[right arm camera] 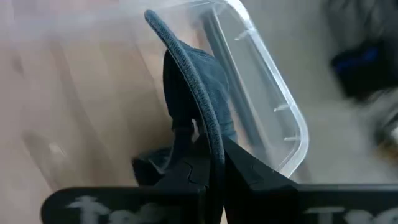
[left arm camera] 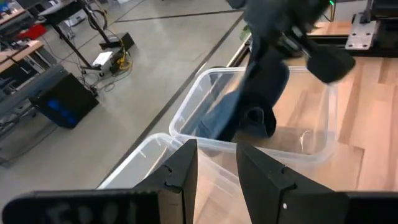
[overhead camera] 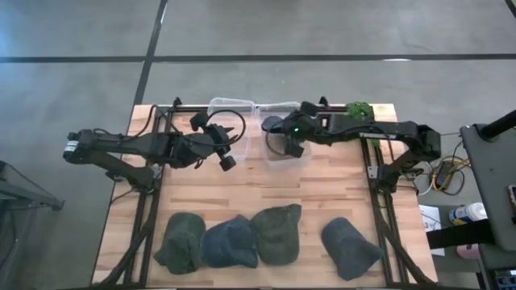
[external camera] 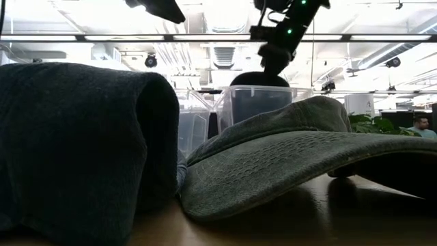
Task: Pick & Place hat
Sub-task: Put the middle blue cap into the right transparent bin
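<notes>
My right gripper (overhead camera: pixel 288 143) hangs over a clear plastic bin (overhead camera: pixel 300 158) at the far middle of the table, shut on a dark blue hat (right arm camera: pixel 193 81) that dangles into the bin. In the low view the hat's dark top (external camera: pixel 256 78) shows above the bin's rim, under the gripper (external camera: pixel 273 58). My left gripper (overhead camera: pixel 230 145) is open and holds nothing. It hovers just left of that bin, and its fingers (left arm camera: pixel 183 171) point toward it. Four more hats lie along the near edge: two green ones (overhead camera: pixel 181 242) (overhead camera: pixel 278 234) and two blue ones (overhead camera: pixel 230 243) (overhead camera: pixel 351 248). My right gripper pinches the dark blue hat's brim at its corded edge (right arm camera: pixel 208 134) between the two fingers, which lie across the edge. The fingers come from above. The hat hangs below them, its lower part inside the bin (left arm camera: pixel 249 121).
A second clear bin (overhead camera: pixel 230 107) stands left of the first, at the far edge. A green plant (overhead camera: pixel 360 109) sits at the far right corner. The black frame rails (overhead camera: pixel 375 173) run along both sides. Bare wood lies between the bins and the row of hats.
</notes>
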